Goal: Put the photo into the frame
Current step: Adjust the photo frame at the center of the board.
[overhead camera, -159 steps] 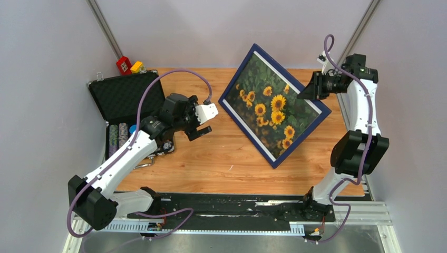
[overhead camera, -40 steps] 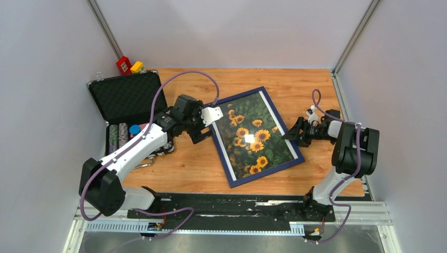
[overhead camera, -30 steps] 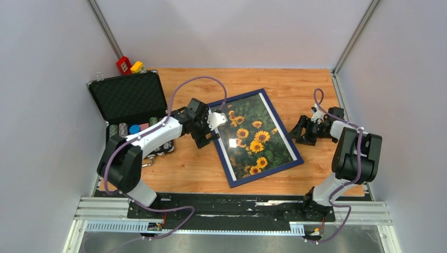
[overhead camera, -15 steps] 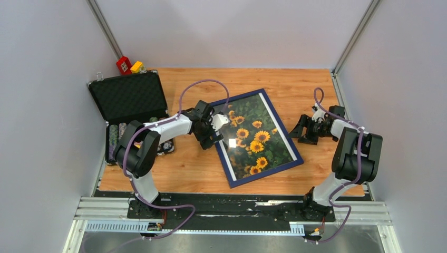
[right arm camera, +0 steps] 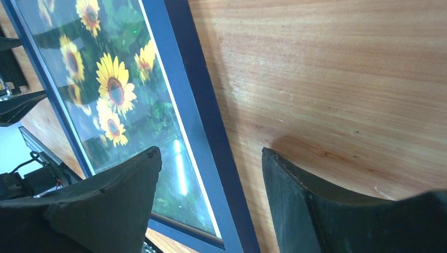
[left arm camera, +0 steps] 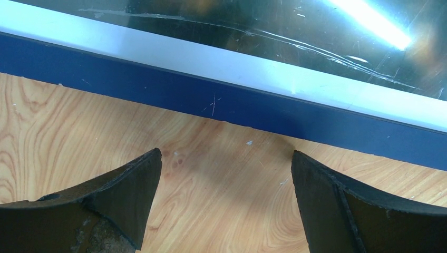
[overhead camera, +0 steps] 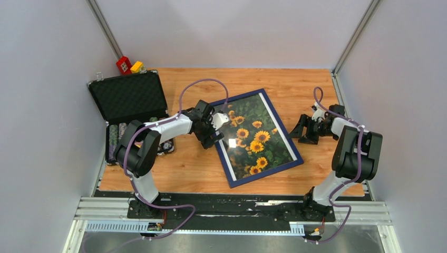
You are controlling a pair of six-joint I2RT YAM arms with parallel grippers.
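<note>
The frame [overhead camera: 267, 173] lies flat on the table with its navy front up. The photo [overhead camera: 254, 136] of sunflowers sits inside it behind the pane. My left gripper [overhead camera: 214, 129] is low at the frame's left edge, open. In the left wrist view only bare wood shows between its fingers [left arm camera: 138, 184], with the blue border [left arm camera: 211, 100] and the photo's white strip [left arm camera: 211, 58] just ahead. My right gripper [overhead camera: 299, 131] stands open beside the frame's right edge and holds nothing. In the right wrist view, the border [right arm camera: 184, 63] and the photo [right arm camera: 113, 87] run under the left finger.
An open black foam-lined case [overhead camera: 126, 97] lies at the left, with poker chips [overhead camera: 121, 136] in its lower half. Red and yellow toy blocks [overhead camera: 129, 65] sit behind it. Walls close in on both sides and the back.
The frame, earlier held tilted in the air by my right gripper, now lies flat and released. My left gripper moved up to its left edge; nothing moved in the last half second.
</note>
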